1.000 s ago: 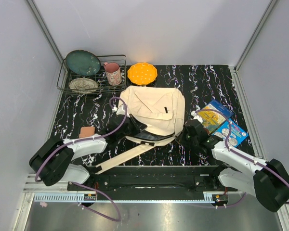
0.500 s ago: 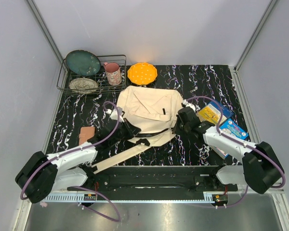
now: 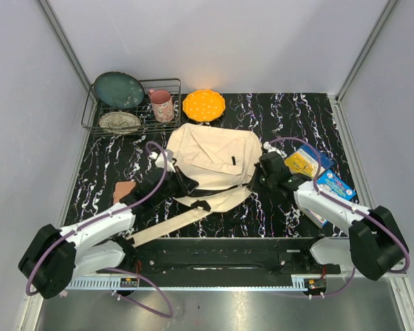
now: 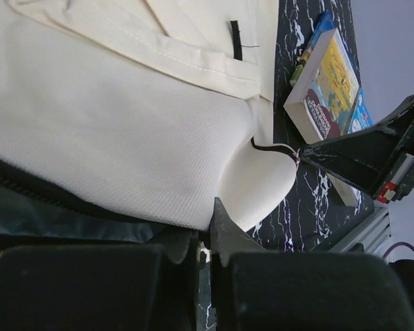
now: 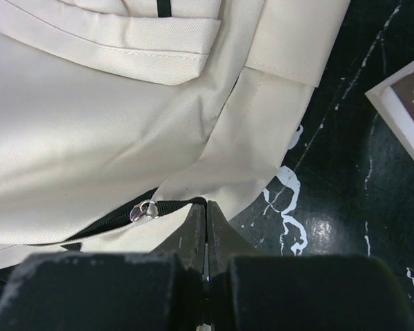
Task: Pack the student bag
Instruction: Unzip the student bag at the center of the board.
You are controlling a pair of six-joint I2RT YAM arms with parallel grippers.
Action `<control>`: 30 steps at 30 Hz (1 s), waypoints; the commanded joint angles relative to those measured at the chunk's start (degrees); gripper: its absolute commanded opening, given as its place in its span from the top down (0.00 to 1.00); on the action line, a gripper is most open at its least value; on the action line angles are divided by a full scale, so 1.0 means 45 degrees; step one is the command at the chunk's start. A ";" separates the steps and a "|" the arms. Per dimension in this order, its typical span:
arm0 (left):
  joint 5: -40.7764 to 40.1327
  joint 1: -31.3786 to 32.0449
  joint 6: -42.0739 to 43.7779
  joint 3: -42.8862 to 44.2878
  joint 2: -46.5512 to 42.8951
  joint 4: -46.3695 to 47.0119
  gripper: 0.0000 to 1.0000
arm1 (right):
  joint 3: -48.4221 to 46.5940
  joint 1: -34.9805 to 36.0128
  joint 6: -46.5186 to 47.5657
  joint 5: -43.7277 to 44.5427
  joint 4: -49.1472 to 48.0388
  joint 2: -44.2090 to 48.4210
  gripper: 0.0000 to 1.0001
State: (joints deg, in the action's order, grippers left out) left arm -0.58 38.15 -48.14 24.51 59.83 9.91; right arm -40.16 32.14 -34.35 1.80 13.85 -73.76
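The student bag (image 3: 214, 155) lies flat mid-table, cream canvas with its flap up and a long strap (image 3: 169, 226) trailing toward the near edge. My left gripper (image 3: 186, 185) sits at its near-left corner. In the left wrist view that gripper (image 4: 208, 222) is shut on the bag's fabric edge (image 4: 159, 158), beside the dark zipper opening. My right gripper (image 3: 259, 178) is at the bag's right side. In the right wrist view it (image 5: 205, 207) is shut on the black zipper pull (image 5: 179, 204), which leads to the silver slider (image 5: 145, 210).
Two books (image 3: 307, 162) (image 3: 333, 186) lie right of the bag, close to the right arm. A small brown block (image 3: 124, 189) rests on the left. At the back are a wire rack (image 3: 131, 107) with plates, a pink mug (image 3: 161, 105) and an orange plate (image 3: 203, 105).
The right gripper has moved slightly farther back at the bag's right side. The left arm has shifted slightly left. The bag's dark opening has narrowed. Both grippers stayed shut.
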 commanded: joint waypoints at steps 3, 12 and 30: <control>0.0871 -0.0334 0.1165 0.1154 0.1018 0.0122 1.00 | 0.0488 -0.0717 0.0251 0.0168 0.0556 0.1602 1.00; 0.1555 -0.0042 0.1577 0.2093 0.1748 -0.0564 0.09 | 0.0525 -0.0716 0.0876 -0.3743 0.0009 0.1878 1.00; -0.2212 0.5915 0.8564 0.3632 0.2306 -0.0757 0.01 | 0.0117 -0.0716 0.0817 -0.3447 -0.0070 0.1546 1.00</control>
State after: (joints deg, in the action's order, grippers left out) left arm -4.73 62.59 -18.96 37.01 65.30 4.08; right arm -37.36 29.28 -31.27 -12.23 14.72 -67.94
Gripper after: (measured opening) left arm 0.988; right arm 0.009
